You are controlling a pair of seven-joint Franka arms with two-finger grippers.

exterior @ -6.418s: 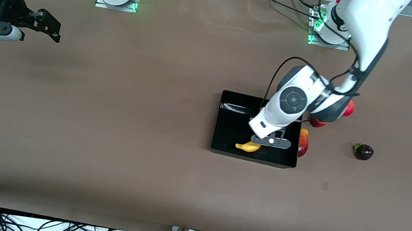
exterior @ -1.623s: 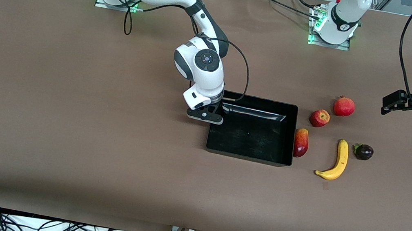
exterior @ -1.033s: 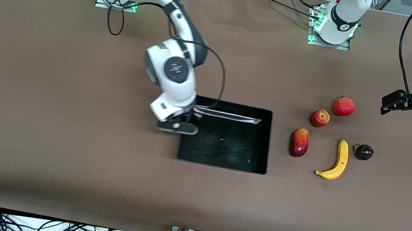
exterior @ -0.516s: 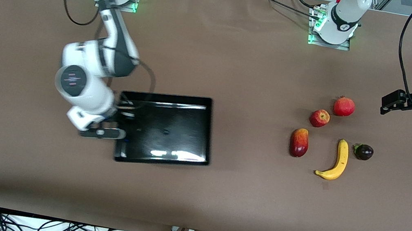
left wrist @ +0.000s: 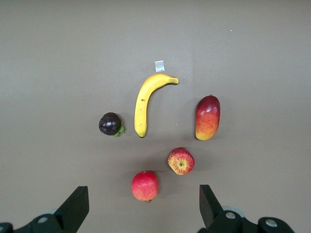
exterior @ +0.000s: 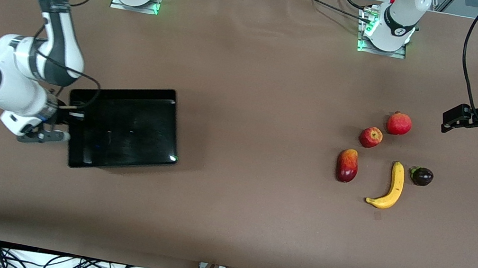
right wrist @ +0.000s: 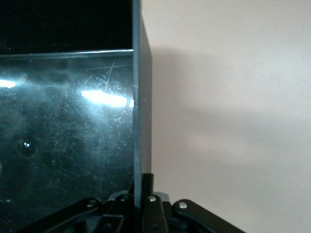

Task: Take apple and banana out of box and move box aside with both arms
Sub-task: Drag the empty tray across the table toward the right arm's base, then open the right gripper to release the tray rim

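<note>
Toward the right arm's end of the counter (exterior: 225, 218), the black box (exterior: 125, 128) is found, turned slightly askew to the counter's edges, with nothing seen inside it. The box's wall at that end is clamped by the right claw (exterior: 59, 124); in the right wrist view, the thin wall (right wrist: 141, 107) is seen standing edge-on and running down into the claw's closed fingers (right wrist: 146, 204), with the glossy floor of the box on one side of it and bare counter on the other.

Toward the left arm's end of the counter, well apart from the box, the five fruits are laid out in a loose cluster, none touching another. The pomegranate (exterior: 399, 123) is placed farthest from the front camera, with the apple (exterior: 371, 137) just beside it and slightly nearer. The mango (exterior: 347, 165) is set nearer again, on the side of the cluster facing the box. The banana (exterior: 391, 186) is laid between the mango and the purple fruit (exterior: 422, 176), its curved tip being the nearest part of the cluster to the camera.

The left claw (exterior: 454, 121) is held in the air over bare counter, past the fruits at that end, where the arm waits. Its fingers (left wrist: 73, 208) are seen spread wide apart, and nothing is held between them.
</note>
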